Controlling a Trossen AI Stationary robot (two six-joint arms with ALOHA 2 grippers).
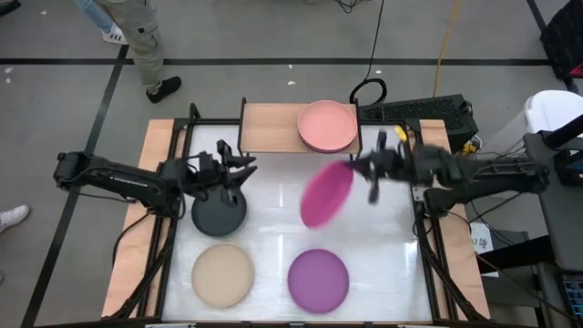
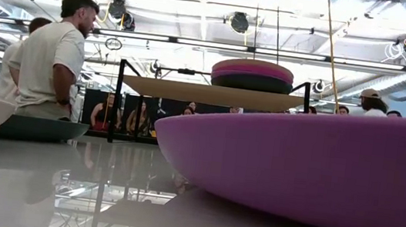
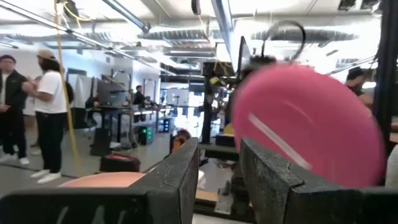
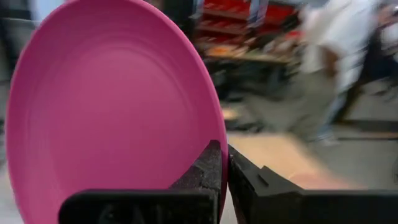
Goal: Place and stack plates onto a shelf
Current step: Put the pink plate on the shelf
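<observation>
White-topped table [image 1: 273, 219] with wooden edges, set on a grey floor crossed by dark tape lines. A person [image 1: 137, 41] is seen standing beyond the far left corner; in the low view a person in a pale shirt [image 2: 53, 56] stands behind the table, with others seated farther back under an open ceiling with pipes and lamps.

Left side: the left gripper [image 1: 239, 173] is held high above the black-grey plate [image 1: 219, 215], which lies flat on the table directly below its fingers. The fingers [image 3: 180, 177] are parted, nothing between them. The beige plate [image 1: 222, 274] lies on the near side of the black-grey plate, apart from it.

Centre: the shelf [image 1: 273, 128] stands at the far edge of the table, ahead of both grippers. A salmon pink plate [image 1: 328, 126] tops a stack on the shelf's right half; in the low view a purple and a dark plate are seen under it [image 2: 253, 75]. The left half of the shelf top is bare wood.

Right side: the magenta plate [image 1: 326, 194] is held tilted on edge in the air, its rim pinched between the clenched fingers of the right gripper [image 1: 372, 175]. The plate hangs to the left of those fingers, short of the shelf and blurred. The purple plate [image 1: 319, 280] lies flat on the table below and nearer than the magenta one; it fills the low view's foreground [image 2: 312, 173].
</observation>
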